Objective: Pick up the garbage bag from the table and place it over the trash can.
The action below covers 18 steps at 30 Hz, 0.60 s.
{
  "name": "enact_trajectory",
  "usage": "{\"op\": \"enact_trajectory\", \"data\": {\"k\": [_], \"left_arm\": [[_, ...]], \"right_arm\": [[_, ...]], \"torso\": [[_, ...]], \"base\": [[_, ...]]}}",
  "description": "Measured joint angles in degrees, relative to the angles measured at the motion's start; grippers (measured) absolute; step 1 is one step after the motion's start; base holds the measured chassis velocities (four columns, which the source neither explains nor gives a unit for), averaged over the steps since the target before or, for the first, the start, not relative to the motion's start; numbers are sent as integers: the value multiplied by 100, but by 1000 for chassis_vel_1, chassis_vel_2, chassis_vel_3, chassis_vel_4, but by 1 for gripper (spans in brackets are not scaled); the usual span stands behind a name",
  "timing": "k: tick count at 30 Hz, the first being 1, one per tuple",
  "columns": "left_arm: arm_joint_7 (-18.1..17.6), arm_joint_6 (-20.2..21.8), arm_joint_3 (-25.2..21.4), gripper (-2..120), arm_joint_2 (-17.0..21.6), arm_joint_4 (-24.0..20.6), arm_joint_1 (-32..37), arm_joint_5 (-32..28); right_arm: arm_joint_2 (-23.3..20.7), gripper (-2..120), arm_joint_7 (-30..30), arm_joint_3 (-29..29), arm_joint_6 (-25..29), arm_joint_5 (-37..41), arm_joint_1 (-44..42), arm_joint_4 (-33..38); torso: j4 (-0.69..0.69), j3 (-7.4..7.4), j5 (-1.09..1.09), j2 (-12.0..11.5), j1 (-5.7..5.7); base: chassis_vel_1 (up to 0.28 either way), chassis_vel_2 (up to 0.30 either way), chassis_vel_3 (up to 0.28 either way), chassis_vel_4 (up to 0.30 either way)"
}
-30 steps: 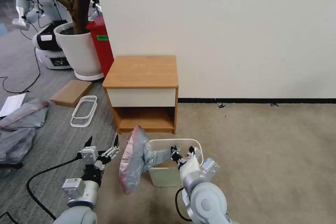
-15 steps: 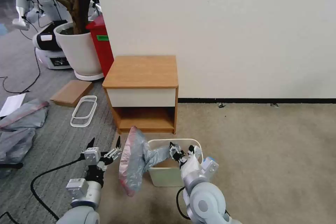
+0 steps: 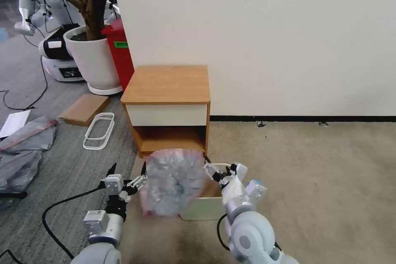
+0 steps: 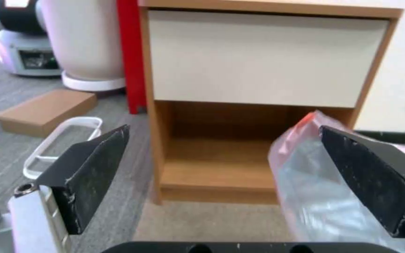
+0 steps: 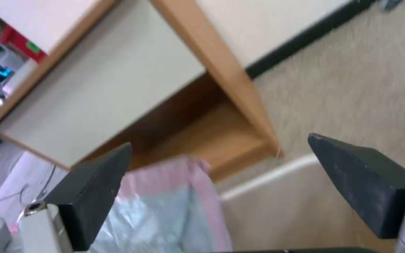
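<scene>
Half the trash can behind garbage bag

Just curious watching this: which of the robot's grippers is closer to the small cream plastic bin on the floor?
Right. The right gripper hovers open over the cream plastic bin's rim; the left gripper, also open, sits beside the crinkly grey plastic bag.

Translucent grey garbage bag with a pinkish-red edge. Cream-beige trash can. Orange-brown wooden worktop with a white drawer front. Beige carpet; red bin at ten o'clock.
</scene>
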Motion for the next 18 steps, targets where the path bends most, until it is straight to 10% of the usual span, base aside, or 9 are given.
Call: {"op": "enact_trajectory", "data": {"k": [11, 14, 18], "left_arm": [[691, 46, -20, 100, 344, -515, 105, -846], [965, 419, 34, 100, 459, -722, 157, -1394], [1015, 1905, 93, 100, 615, -920, 144, -1930]], "right_arm": [[13, 97, -2, 339, 22, -51, -116, 344], [8, 97, -1, 412, 30, -52, -148, 380], [-31, 97, 0, 553, 64, -32, -227, 451]], "torso": [[0, 0, 0, -1, 0], [0, 0, 0, 0, 0], [0, 0, -1, -1, 0]], "base": [[0, 0, 0, 0], [0, 0, 0, 0], [0, 0, 0, 0]]}}
